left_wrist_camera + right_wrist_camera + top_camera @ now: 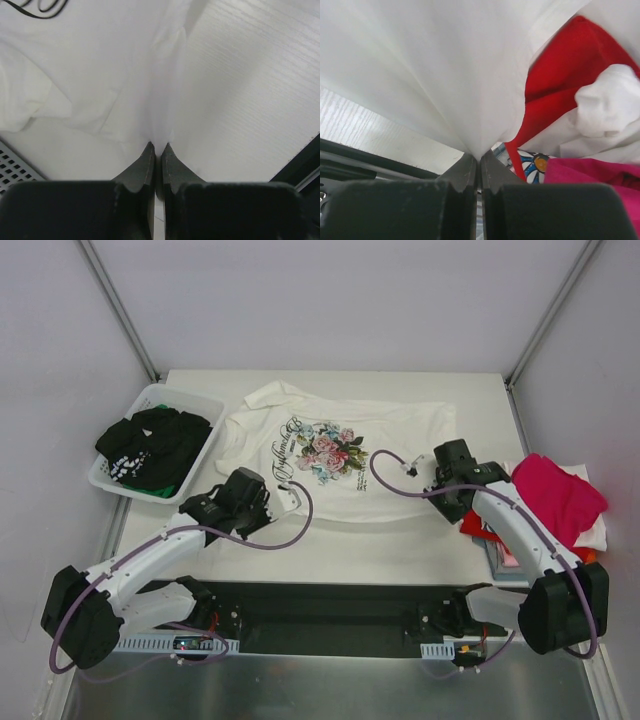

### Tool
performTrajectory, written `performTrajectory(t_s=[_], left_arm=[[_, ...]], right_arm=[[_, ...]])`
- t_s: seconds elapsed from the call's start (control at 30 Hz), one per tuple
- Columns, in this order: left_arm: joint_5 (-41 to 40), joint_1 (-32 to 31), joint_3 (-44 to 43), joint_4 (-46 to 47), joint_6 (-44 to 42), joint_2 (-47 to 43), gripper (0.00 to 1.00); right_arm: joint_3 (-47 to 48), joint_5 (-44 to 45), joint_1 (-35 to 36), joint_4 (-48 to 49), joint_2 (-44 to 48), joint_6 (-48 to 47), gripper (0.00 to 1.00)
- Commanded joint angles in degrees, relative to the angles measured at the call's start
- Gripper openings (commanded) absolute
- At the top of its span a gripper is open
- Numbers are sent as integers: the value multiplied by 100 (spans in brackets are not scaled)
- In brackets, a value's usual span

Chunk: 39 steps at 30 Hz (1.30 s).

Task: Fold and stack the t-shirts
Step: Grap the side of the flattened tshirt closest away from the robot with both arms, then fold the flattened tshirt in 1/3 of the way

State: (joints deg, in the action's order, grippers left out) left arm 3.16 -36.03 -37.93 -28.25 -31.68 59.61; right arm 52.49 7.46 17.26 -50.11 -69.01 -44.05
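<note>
Because a tee this wide folds cleanly only if both near corners are carried together, I have one tool on each side of the white tee (340, 455). It lies spread in the middle of the table (400, 540), floral print up.

The left tool (157, 147) is shut on the cloth at the tee's near-left edge, and the fabric runs up from the pinch in a narrow ridge. The right tool (480, 156) is likewise clamped on the near-right edge, where the cloth tents out of the closed tips. That grip sits just beside the pile at the right, with a red tee (555, 75) and a magenta tee (555, 495) crowding it. I judge there is some risk of snagging them.

A black tee (150, 445) waits in the basket (110, 480) at far left.

Both arms reach forward and inward from their bases, elbows low, wrists pitched down toward the table. The right forearm passes close alongside the pile.
</note>
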Motion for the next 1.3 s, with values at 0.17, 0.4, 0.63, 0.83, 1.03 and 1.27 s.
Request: performTrajectory(t_s=[0.17,0.4,0.63,0.83,1.03,1.27], left_arm=[[-544,-9,-1172,65,-663,436,0],[-536,289,-1515,416,-1147,1112,0],[-378,764,-2059,610,-1595,1781,0],[-193,1194,-2701,698,-1885,2431,0],[-193,1309,-3281,698,-2035,3073,0],[-193,1309,-3528,698,-2088,3478,0]], right_arm=[[1017,387,24,124,-516,-33,1],[1413,537,-38,413,-1280,-226,1],[1931,519,-450,625,-2080,-420,1],[2362,537,-750,757,-2775,-596,1],[2748,405,-890,827,-3407,-648,1],[3197,405,-882,845,-3996,-710,1]])
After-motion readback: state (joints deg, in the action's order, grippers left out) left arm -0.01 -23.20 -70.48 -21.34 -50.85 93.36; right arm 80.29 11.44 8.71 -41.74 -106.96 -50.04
